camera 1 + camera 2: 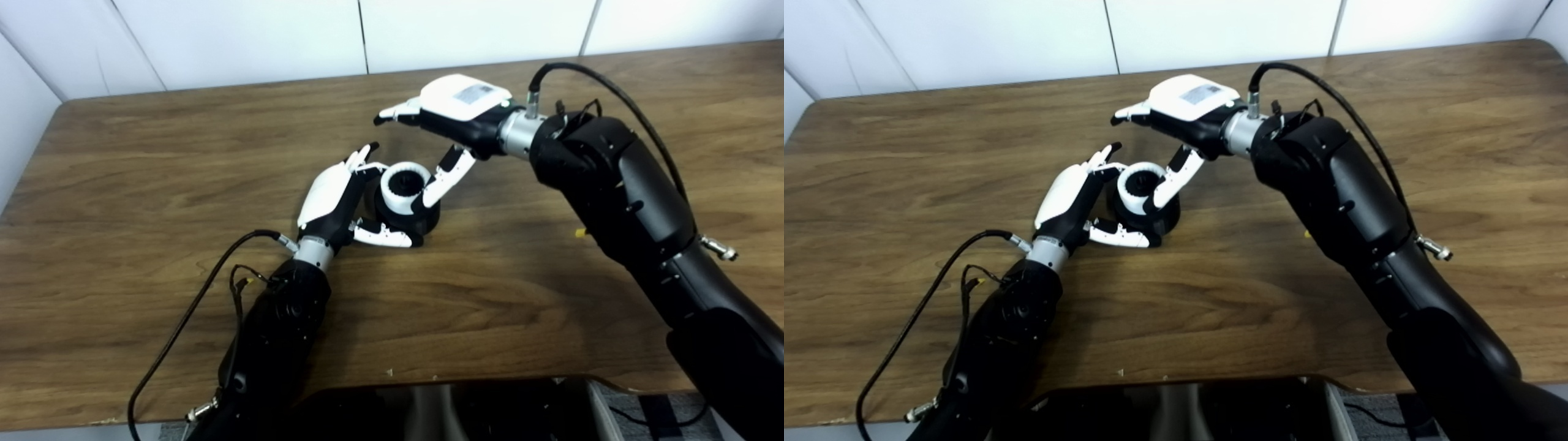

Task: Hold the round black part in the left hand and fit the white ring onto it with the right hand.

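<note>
The round black part rests on the wooden table near its middle. My left hand wraps it, fingers behind and thumb along its front. The white ring sits on top of the black part, its dark centre showing through. My right hand hovers just right of and above it. That hand is open: its fingers point left, clear of the ring, while its thumb leans against the ring's right side.
A small yellow piece sticks out from my right forearm. A dark body panel fills the bottom centre at the table's near edge. White wall panels stand behind the far edge.
</note>
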